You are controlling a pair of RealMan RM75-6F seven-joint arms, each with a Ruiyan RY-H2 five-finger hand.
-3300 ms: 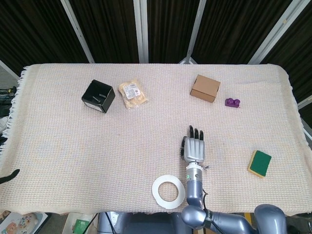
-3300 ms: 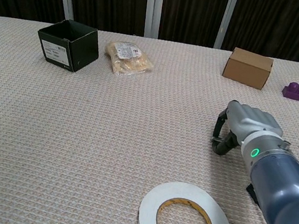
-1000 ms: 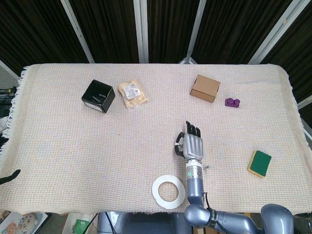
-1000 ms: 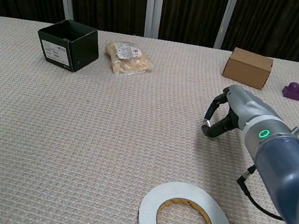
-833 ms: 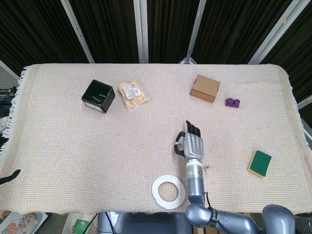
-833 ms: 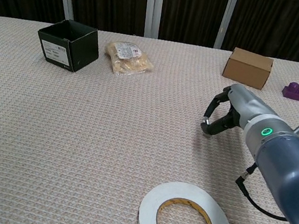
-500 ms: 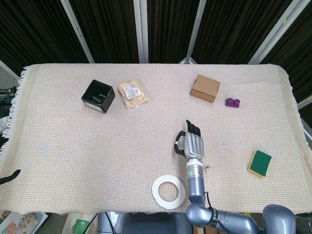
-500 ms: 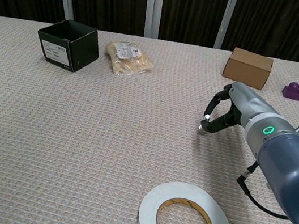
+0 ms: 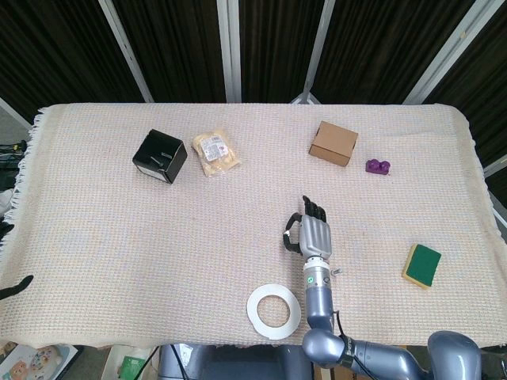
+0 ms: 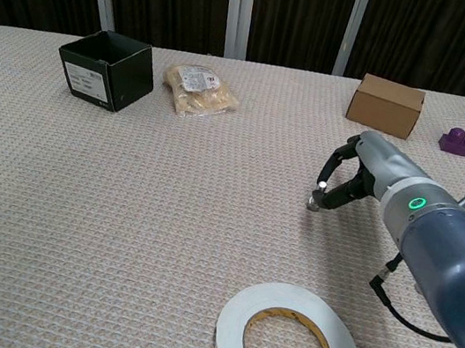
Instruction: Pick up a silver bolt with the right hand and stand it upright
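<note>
Dark slatted panels close off the space behind a table [image 9: 95,237] covered edge to edge in a pale woven cloth, a soft, slightly bumpy footing for anything narrow meant to stand on end.

Largest on it is the right arm, reaching in from the near edge, right of centre. Its right hand [image 9: 314,234] hangs palm-down low over the cloth, fingers curled narrow, pinching the silver bolt [image 10: 315,199] between the thumb and a fingertip. The bolt points downward, its lower end at or just above the cloth; contact cannot be told. That grip near the top looks chosen so the bolt can be lowered onto its end and released without toppling. The left hand just pokes in at the left edge of the head view.

A roll of white tape [image 10: 290,343] lies flat near the front edge, just left of the arm. A brown cardboard box [image 9: 333,143] and a black open box [image 9: 159,156] sit toward the far edge, well apart from the work. A packet of pale snacks [image 9: 216,153] lies beside the black box, a green sponge [image 9: 422,264] near the right edge, and a purple block [image 9: 377,166] just right of the cardboard box.
</note>
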